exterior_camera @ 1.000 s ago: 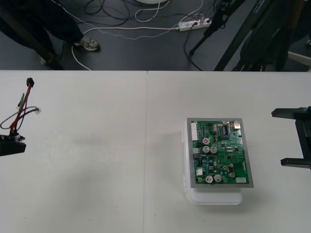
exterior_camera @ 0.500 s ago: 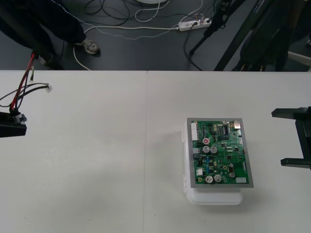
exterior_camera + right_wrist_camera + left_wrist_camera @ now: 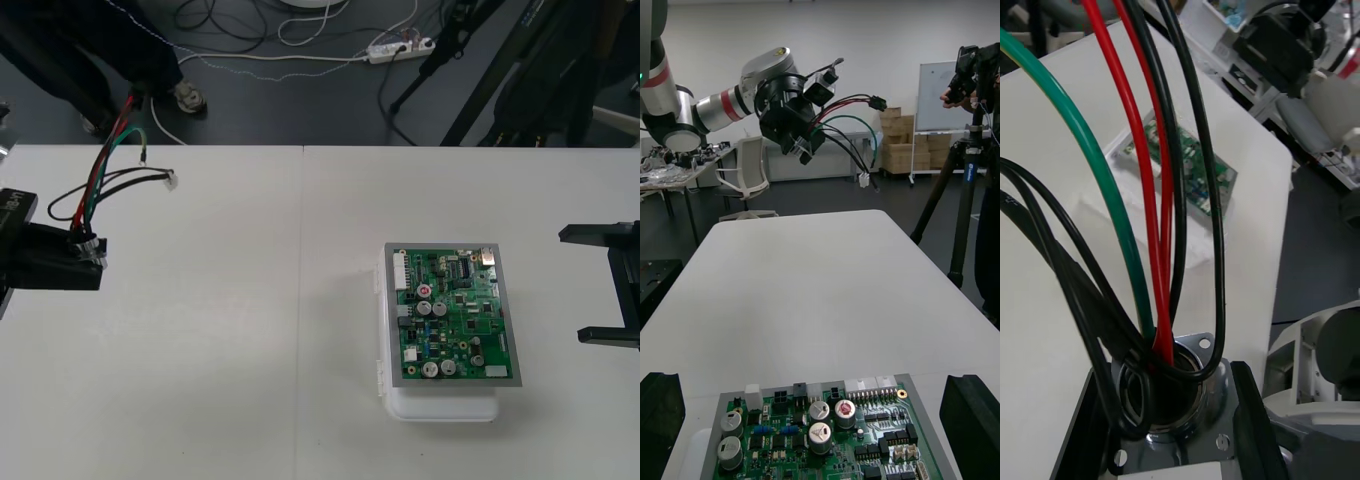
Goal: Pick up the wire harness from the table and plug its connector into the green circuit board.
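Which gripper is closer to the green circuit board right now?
Right. The right gripper stands open just beside the board; the left gripper holds the harness across the table.

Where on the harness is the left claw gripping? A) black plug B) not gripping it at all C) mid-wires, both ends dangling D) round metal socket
D: in the left wrist view the left claw clamps the harness by its round flanged socket, which sits between the two fingers.
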Robot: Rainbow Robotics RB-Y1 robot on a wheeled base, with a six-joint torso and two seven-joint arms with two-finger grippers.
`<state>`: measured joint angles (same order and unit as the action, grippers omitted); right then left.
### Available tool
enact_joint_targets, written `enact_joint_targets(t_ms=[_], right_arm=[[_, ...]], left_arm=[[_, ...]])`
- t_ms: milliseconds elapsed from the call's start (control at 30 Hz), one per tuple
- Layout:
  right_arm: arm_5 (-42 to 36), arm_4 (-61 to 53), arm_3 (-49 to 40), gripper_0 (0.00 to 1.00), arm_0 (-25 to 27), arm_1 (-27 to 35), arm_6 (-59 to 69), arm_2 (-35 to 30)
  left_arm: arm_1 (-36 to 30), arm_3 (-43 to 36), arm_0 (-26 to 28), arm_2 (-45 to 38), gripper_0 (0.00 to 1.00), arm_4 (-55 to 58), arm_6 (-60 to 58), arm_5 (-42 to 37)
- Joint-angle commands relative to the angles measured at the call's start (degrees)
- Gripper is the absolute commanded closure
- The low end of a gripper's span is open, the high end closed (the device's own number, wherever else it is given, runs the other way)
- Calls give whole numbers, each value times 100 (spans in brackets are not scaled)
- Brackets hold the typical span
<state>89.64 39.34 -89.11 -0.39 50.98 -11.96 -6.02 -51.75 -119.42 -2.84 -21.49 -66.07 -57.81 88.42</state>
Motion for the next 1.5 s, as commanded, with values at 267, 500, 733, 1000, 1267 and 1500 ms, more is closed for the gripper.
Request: enact_joint_targets(t_ms=[267, 500, 733, 1000, 1267, 1500], right_arm=[[36, -5, -45, 0, 91, 0, -333, -48], [36, -93, -54, 0, 91, 9, -298, -48], [36, -181, -45, 0, 91, 62, -219, -48], [36, -278, -106, 0, 91, 88, -157, -39], [36, -278, -186, 0, 100, 88, -105, -39], [36, -304, -309, 0, 144, 88, -43, -39]], left_arm=[[-248, -468, -648, 761, 100, 780, 507, 158], [-239, -477, -894, 1174, 100, 1202, 534, 158], [-230, -512, -1017, 1622, 100, 1378, 551, 158], [-186, -512, -1043, 2114, 100, 1404, 665, 158], [-37, -521, -1105, 2527, 100, 1404, 797, 158], [306, -362, -1175, 2598, 100, 1395, 824, 158]])
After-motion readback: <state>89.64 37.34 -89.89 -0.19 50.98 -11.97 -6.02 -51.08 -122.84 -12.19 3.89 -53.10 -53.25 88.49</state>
